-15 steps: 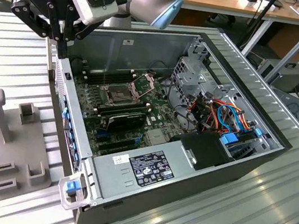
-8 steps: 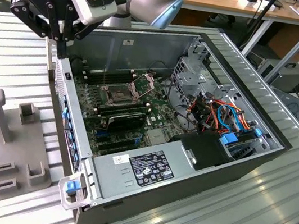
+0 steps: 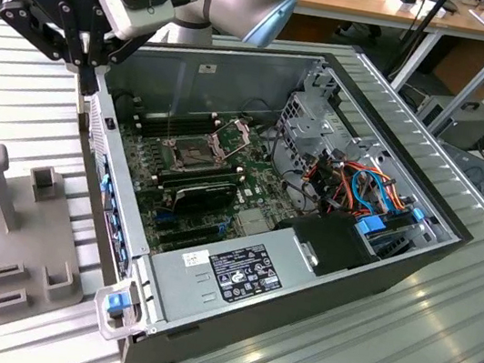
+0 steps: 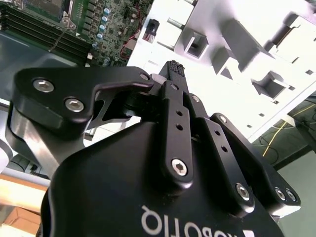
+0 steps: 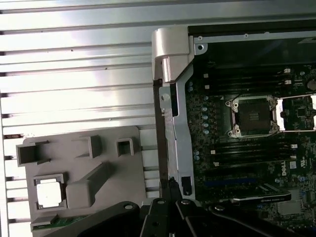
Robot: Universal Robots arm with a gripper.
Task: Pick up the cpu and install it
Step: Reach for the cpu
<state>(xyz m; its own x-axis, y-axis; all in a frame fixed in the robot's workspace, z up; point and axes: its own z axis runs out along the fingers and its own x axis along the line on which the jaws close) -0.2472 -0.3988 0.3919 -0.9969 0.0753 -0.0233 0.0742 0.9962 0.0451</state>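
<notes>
One gripper (image 5: 171,186), black, fingers pressed together with nothing between them; in the first wrist view its tip hangs over the case wall (image 5: 174,123). One grey tray (image 5: 113,163) on the ribbed table (image 5: 74,64), just beside the case. One cpu (image 5: 49,192), silver square, lying flat in a square recess of the tray, apart from the gripper. One socket (image 5: 253,116) on the green motherboard (image 5: 210,148) inside the case, metal frame swung open.
</notes>
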